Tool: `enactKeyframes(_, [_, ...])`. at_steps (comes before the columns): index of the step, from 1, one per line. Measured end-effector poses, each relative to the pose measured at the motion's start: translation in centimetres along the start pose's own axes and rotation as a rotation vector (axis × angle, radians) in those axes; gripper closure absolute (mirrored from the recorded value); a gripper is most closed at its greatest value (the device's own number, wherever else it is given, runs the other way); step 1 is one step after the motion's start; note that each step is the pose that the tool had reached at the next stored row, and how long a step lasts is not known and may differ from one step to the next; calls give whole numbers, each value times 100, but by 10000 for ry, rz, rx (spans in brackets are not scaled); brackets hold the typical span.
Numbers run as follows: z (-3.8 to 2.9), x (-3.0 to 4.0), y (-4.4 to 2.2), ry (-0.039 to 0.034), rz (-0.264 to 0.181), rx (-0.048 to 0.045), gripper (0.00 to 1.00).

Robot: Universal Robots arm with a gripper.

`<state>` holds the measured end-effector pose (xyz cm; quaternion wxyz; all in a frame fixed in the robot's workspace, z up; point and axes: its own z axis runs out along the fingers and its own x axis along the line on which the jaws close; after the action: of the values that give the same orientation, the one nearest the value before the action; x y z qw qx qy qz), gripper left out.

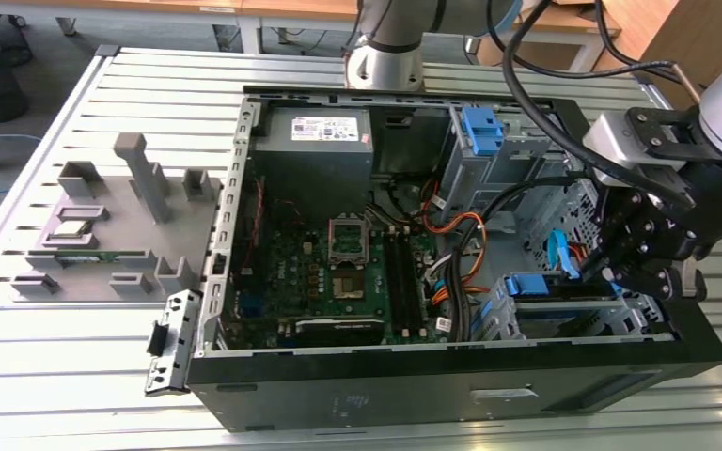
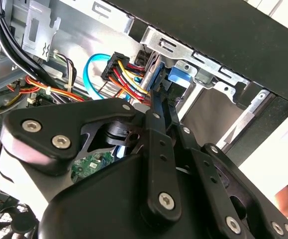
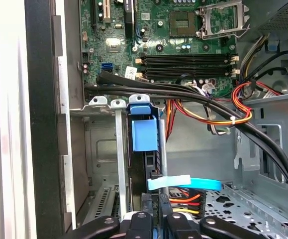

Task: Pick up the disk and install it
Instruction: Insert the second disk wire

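Observation:
The disk (image 3: 144, 134) stands on edge in the drive bay of the open computer case (image 1: 462, 362), its blue plastic rail and tab facing the first wrist view. In the exterior view the disk (image 1: 540, 285) sits in the bay at the case's right front corner. My gripper (image 3: 156, 221) is right at the disk's near end, and its black fingers (image 2: 156, 119) are close together on that narrow edge. In the second wrist view the gripper (image 2: 158, 97) reaches to the blue rail (image 2: 177, 74) under the bay's metal frame. In the exterior view the gripper (image 1: 631, 272) hangs just right of the bay.
Black cable bundles (image 3: 183, 92) and red-orange wires (image 3: 218, 117) cross just beside the bay, with a light-blue flat cable (image 3: 183, 183) near the fingers. The motherboard (image 1: 336, 254), a grey power-supply box (image 1: 317, 132) and a blue bracket (image 1: 480, 127) lie inside the case. Grey fixtures (image 1: 110, 216) stand on the table.

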<state>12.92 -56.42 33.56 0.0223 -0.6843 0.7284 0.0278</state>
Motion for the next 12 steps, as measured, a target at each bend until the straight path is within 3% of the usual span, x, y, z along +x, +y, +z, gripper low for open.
enactKeyframes(12, [1, 0, -2, 2, -240, -16, 82])
